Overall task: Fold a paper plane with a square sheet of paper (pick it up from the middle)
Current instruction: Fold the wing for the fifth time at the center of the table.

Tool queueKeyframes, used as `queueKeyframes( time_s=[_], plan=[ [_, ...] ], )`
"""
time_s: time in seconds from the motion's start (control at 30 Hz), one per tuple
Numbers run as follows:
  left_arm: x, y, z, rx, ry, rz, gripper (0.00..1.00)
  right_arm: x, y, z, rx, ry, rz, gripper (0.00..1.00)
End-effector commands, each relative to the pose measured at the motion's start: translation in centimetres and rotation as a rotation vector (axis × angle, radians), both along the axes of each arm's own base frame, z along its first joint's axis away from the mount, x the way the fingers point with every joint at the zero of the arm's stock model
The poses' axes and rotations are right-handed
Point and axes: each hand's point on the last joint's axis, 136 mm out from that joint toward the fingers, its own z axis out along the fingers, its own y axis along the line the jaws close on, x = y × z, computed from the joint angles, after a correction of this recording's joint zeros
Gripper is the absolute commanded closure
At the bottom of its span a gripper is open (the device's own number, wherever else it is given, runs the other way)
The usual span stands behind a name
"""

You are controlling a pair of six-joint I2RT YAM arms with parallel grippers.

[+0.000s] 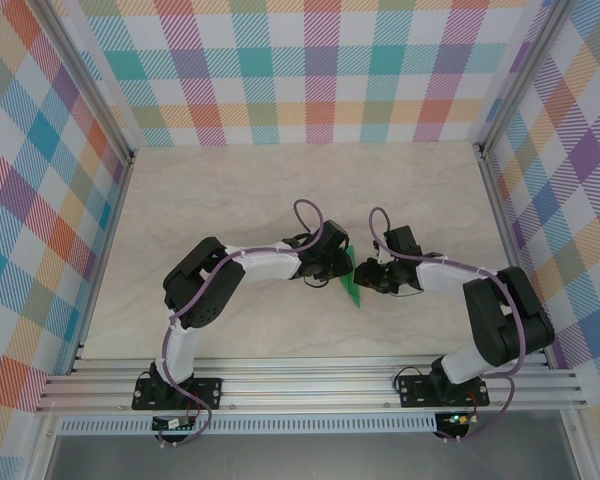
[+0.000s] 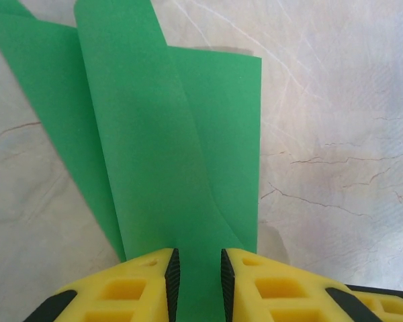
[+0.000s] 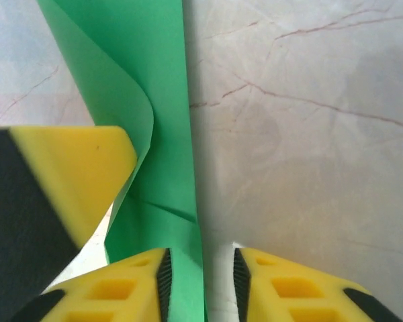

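Square sheet of paper (image 1: pixel 352 276): bright green, folded into long overlapping flaps, lying on the middle of the surface (image 1: pixel 230 190), between the two arms.
Left gripper (image 2: pixel 196 272): parted over the sheet's near end, paper lying beneath the slot between both pads.
Right gripper (image 3: pixel 200 272): spread; the sheet's edge lies against one pad, with a bare gap to the other.
Flaps: one curls loosely outward in the right wrist view.

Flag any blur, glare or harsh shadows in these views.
Top external: even light, no glare, green paper small but sharp. Left wrist: paper crisp, soft shadow beside its right edge. Right wrist: yellow finger at left out of focus.
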Motion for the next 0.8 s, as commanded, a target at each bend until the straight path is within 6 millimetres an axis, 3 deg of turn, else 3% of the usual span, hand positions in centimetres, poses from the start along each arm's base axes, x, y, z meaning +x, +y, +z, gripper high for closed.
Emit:
queueKeyframes(
  time_s=[0.0,0.23,0.5,0.77],
  plan=[
    [0.4,0.0,-0.3,0.022,0.002,0.007,0.75,-1.2,0.6,0.7,0.060,-0.001,0.048,0.54],
    [0.3,-0.2,-0.1,0.007,0.007,0.004,0.75,-2.0,1.4,1.5,0.102,-0.039,0.140,0.38],
    [0.4,-0.6,0.2,-0.019,0.010,0.004,0.75,-1.9,2.0,0.9,0.033,-0.067,0.205,0.40],
    [0.4,-0.8,0.6,-0.033,0.010,0.006,0.75,-1.4,1.6,-0.2,-0.064,-0.091,0.193,0.48]
  ],
)
